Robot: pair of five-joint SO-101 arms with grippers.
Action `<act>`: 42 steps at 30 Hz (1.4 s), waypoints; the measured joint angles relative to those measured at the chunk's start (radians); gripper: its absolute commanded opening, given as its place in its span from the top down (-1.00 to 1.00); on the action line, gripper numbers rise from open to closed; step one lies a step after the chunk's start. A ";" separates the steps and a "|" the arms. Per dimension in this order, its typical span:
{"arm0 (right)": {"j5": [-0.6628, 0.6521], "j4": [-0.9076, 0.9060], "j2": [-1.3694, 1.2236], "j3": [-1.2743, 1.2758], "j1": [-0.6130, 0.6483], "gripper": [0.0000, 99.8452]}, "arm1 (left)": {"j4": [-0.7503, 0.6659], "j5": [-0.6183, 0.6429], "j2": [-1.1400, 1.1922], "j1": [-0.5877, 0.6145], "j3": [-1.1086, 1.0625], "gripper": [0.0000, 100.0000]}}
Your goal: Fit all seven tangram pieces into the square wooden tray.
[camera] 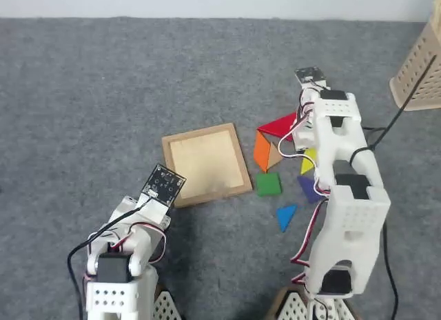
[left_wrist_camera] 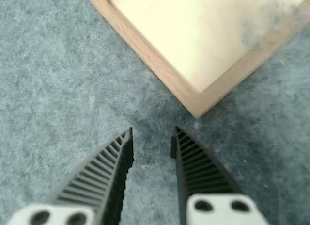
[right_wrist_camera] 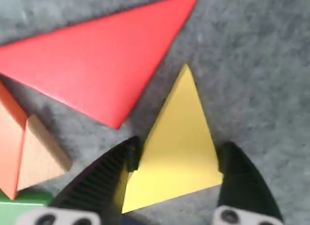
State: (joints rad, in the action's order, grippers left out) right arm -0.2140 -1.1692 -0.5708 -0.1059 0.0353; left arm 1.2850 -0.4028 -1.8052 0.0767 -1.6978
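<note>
Tray (camera: 207,165): square, light wood, raised rim, smooth pale floor. It sits flat on the grey fuzzy carpet (camera: 103,92), mid-table.

All seven pieces lie on the carpet just beside the tray, on the right arm's side. They are flat painted wood with sharp edges.
- red triangle (right_wrist_camera: 106,60): large, glossy
- orange triangle (right_wrist_camera: 9,133): touching an unpainted wood piece (right_wrist_camera: 41,154) with visible grain
- green square (camera: 268,183): near the tray's corner
- yellow triangle (right_wrist_camera: 174,137): small, matte
- purple piece (camera: 309,187): partly hidden under the right arm, so I can't tell its shape
- blue triangle (camera: 286,215): small, sits apart from the cluster, nearest the arm bases

Right gripper (right_wrist_camera: 180,148): black ribbed fingers spread, one on each side of the yellow triangle and close against its edges. The triangle lies flat on the carpet. I can't tell if there's any real clamp.

Left gripper (left_wrist_camera: 152,135): same ribbed black fingers, parted, nothing between them. It's over bare carpet just off a corner of the tray.

Beige slotted plastic basket (camera: 422,65) at the far edge, well apart from everything.
</note>
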 measured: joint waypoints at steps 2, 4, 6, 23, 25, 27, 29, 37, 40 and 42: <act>0.000 -0.003 0.000 -0.006 -0.002 0.63 | 0.000 0.000 0.000 0.000 0.000 0.76; 0.000 -0.012 0.000 -0.011 -0.002 0.63 | 0.000 0.000 0.000 0.000 0.000 0.76; 0.002 -0.015 0.008 -0.006 -0.002 0.60 | 0.000 0.000 0.000 0.000 0.000 0.76; 0.106 0.087 0.334 0.359 0.006 0.40 | 0.000 0.000 0.000 0.000 0.000 0.76; 0.106 0.086 0.270 0.347 0.005 0.40 | 0.000 0.000 0.000 0.000 0.000 0.76; 0.107 0.063 0.226 0.299 0.011 0.40 | 0.000 0.000 0.000 0.000 0.000 0.76; 0.106 0.026 0.176 0.236 0.012 0.40 | 0.000 0.000 0.000 0.000 0.000 0.76; 0.109 -0.064 0.038 0.080 0.012 0.54 | 0.000 0.000 0.000 0.000 0.000 0.76; 0.107 -0.069 0.035 0.069 0.003 0.58 | 0.000 0.000 0.000 0.000 0.000 0.76; 0.107 -0.069 0.035 0.068 0.003 0.59 | 0.000 0.000 0.000 0.000 0.000 0.76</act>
State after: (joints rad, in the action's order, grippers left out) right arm -0.1066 -1.2382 -0.5355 -0.0384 0.0384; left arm 1.2850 -0.4028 -1.8052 0.0767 -1.6978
